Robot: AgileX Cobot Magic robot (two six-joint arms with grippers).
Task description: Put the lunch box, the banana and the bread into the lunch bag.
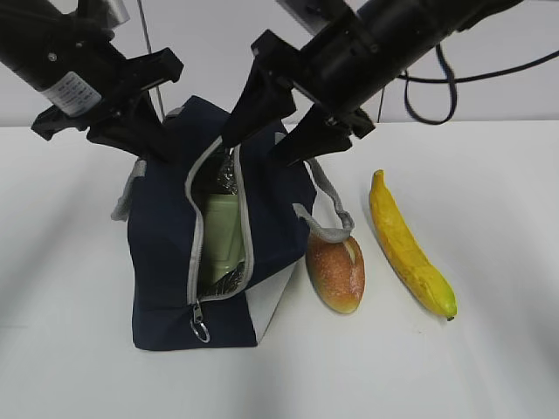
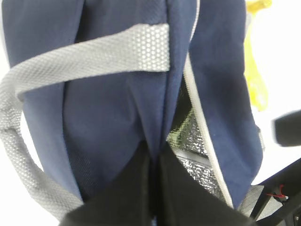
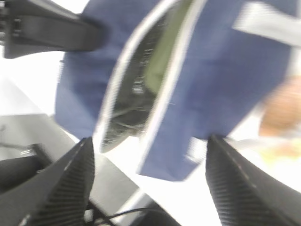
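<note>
Above lunch bag (image 1: 166, 253) mouth: right gripper (image 1: 266, 131) spread wide, empty; left gripper (image 2: 153, 188) pinching bag's fabric edge.

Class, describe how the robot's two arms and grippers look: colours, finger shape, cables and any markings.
Both arms are black. The left arm bears a white label. The right arm trails black cables. The right gripper has long tapering fingers with a carbon-weave pattern; the left gripper has matt black fingers.

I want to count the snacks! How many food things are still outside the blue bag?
2. The bread lies right beside the lunch bag, under its grey handle. The banana lies farther right on the table. More could be hidden inside the bag.
</note>
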